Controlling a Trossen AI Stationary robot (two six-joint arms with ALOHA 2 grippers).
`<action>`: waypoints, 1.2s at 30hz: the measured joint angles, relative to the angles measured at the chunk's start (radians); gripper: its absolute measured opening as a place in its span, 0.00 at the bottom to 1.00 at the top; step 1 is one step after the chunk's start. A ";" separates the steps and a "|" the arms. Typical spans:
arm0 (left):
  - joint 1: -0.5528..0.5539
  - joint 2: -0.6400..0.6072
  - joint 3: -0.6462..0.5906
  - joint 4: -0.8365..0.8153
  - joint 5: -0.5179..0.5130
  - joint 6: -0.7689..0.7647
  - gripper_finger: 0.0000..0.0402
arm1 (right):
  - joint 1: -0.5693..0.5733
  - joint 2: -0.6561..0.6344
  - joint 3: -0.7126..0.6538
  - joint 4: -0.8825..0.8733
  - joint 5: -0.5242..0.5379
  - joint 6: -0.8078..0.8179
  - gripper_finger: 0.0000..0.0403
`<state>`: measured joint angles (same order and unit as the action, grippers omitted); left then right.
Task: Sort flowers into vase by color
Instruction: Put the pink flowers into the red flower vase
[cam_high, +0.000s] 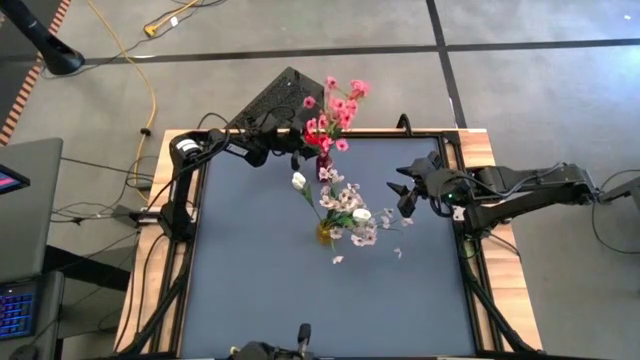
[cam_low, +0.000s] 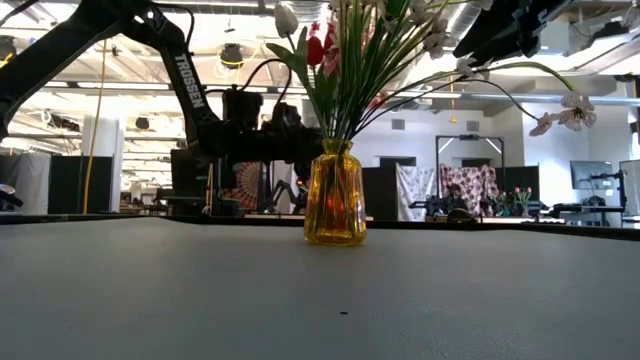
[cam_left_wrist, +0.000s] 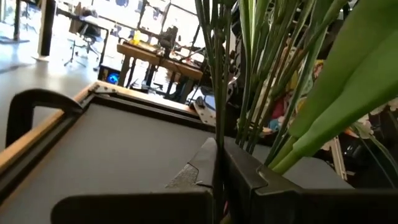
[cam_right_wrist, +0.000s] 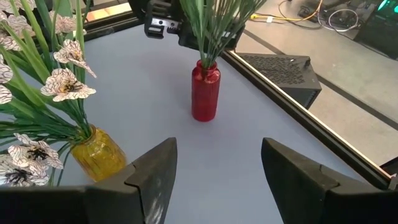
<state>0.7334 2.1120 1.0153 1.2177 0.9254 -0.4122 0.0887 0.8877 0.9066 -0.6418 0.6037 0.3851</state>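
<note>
Grey table (cam_high: 250, 280): our left gripper (cam_left_wrist: 219, 171) pinches a stem (cam_left_wrist: 217, 93) above the red vase (cam_right_wrist: 205, 92); a sideways tug could topple it. Right gripper (cam_right_wrist: 214, 165) gapes, empty.

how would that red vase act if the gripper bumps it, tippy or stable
Probably tippy: the red vase is narrow and tall, and its stems rise well above it. The left gripper, shut on a stem in it, could drag it. Its glossy surface looks smooth, perhaps slippery.

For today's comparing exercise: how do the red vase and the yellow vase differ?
The red vase is slim, opaque and stands nearer the table's far edge, by the left gripper; the yellow vase is squat, see-through amber and mid-table. Red holds pink and red blooms, yellow holds pale ones. Both stand upright.
</note>
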 joint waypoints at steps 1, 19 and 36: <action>0.000 0.000 0.000 -0.004 0.005 0.000 0.00 | 0.000 0.000 0.000 0.000 0.000 0.000 0.65; 0.006 0.000 0.000 -0.061 0.014 -0.001 0.01 | 0.000 0.000 0.000 0.000 -0.003 0.000 0.65; 0.028 0.000 0.000 -0.064 0.092 -0.042 0.23 | 0.000 0.000 0.000 0.000 -0.003 0.000 0.65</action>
<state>0.7615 2.1117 1.0153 1.1542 1.0176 -0.4539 0.0891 0.8875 0.9070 -0.6415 0.6006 0.3847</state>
